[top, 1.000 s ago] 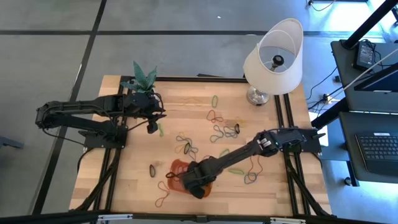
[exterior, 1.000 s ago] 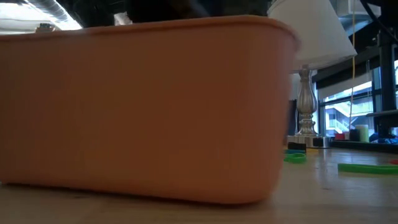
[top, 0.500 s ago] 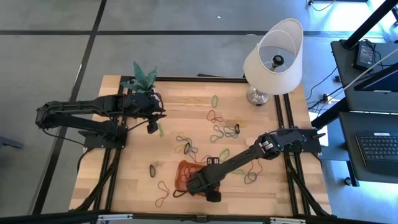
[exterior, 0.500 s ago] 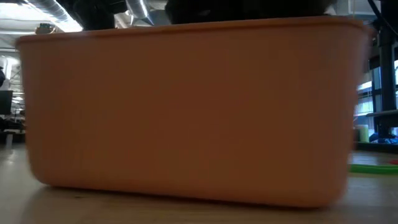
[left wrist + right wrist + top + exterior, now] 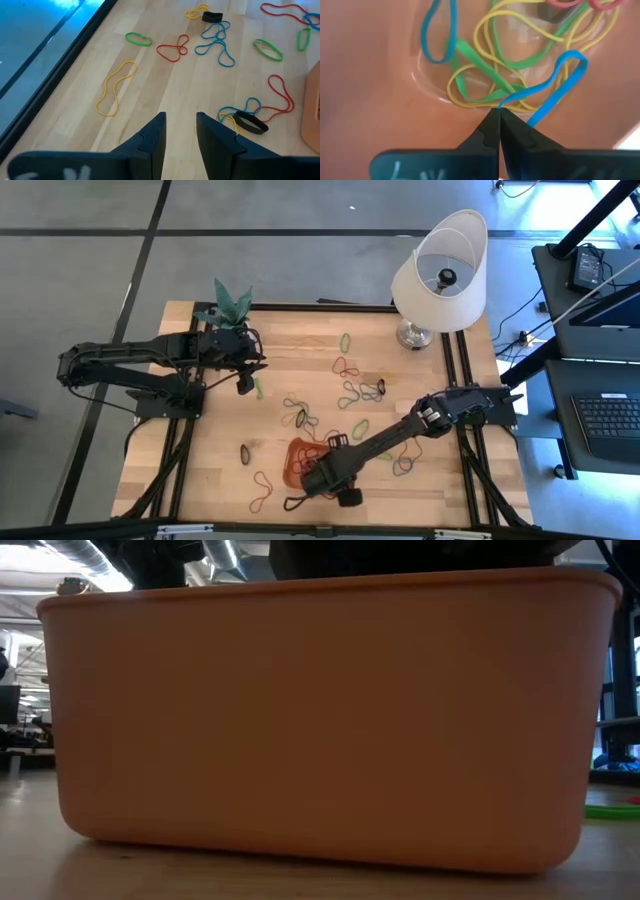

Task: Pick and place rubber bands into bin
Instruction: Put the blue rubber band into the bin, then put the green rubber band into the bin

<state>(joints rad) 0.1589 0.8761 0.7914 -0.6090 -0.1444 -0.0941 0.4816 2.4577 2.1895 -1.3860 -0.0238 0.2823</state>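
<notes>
Right end effector [image 5: 499,116] sits clenched over the bin [image 5: 320,720] – loose rubber bands [image 5: 350,392] ring it, lamp [image 5: 440,270] beyond.

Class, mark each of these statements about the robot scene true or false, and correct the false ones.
1. The right hand is above the orange bin, shut on a blue rubber band. True.
2. The bin is empty. False: yellow and green bands already lie in it.
3. The left hand holds a yellow rubber band. False: its fingers are open and hold nothing, above bare wood.
4. The lamp stands at the table's far right corner. True.
5. All the rubber bands are in the bin. False: many loose bands lie on the table.
</notes>
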